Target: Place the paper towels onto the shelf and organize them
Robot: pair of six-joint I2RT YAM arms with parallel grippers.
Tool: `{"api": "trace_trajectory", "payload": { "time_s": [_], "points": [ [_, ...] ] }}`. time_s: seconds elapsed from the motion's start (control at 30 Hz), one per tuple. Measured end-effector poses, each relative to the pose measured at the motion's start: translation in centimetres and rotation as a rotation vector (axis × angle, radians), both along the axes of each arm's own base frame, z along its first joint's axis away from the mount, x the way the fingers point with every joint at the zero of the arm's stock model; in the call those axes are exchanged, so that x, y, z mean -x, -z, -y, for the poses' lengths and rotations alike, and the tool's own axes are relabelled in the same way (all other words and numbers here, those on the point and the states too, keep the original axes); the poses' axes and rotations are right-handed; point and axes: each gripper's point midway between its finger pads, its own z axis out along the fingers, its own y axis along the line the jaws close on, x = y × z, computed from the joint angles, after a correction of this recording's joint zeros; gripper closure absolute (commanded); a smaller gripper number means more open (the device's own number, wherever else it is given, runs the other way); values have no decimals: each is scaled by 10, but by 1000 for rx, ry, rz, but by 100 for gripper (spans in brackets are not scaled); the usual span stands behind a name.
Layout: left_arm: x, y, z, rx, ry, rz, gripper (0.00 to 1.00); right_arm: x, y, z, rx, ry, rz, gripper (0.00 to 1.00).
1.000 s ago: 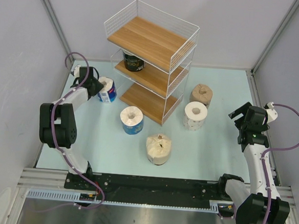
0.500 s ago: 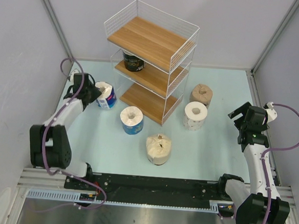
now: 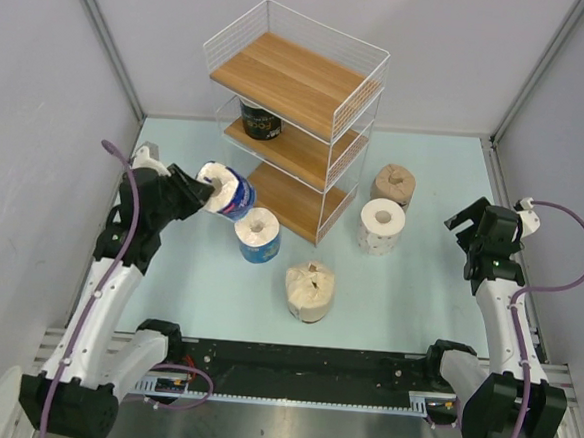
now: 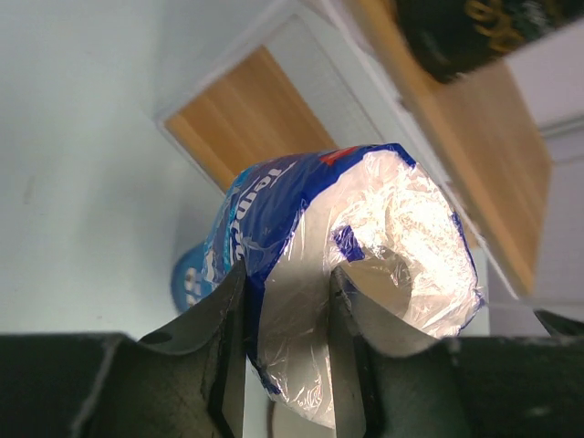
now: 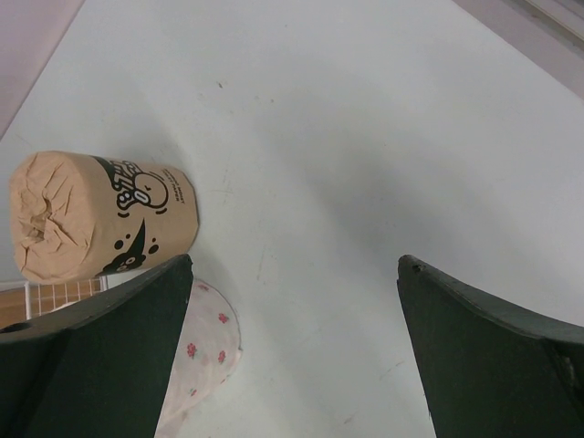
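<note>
Glistening in crinkled blue plastic, the white paper roll [image 4: 383, 228] tilts

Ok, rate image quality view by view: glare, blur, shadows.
Top external view: even light, sharp, faint shadows on the pale blue table. Left wrist view: glare bleaches the end of the blue-wrapped paper roll in the left gripper; the dark-wrapped roll on the brown wooden shelf is blurred. Right wrist view: the right gripper has soft-edged fingers; the tan-brown printed roll is crisp.
</note>
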Motion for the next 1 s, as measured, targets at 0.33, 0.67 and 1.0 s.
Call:
{"api": "trace_trajectory", "payload": {
  "time_s": [0.33, 0.67, 1.0],
  "points": [
    [21, -90, 38, 41, 132, 157, 70, -1, -4, -3, -15, -8, 21, 1],
    [26, -156, 53, 82, 218, 240, 68, 2, -16, -4, -9, -8, 57, 1],
    [42, -317, 61, 85, 301, 584, 70, 7, -23, -4, -8, -10, 79, 1]
  ]
}}
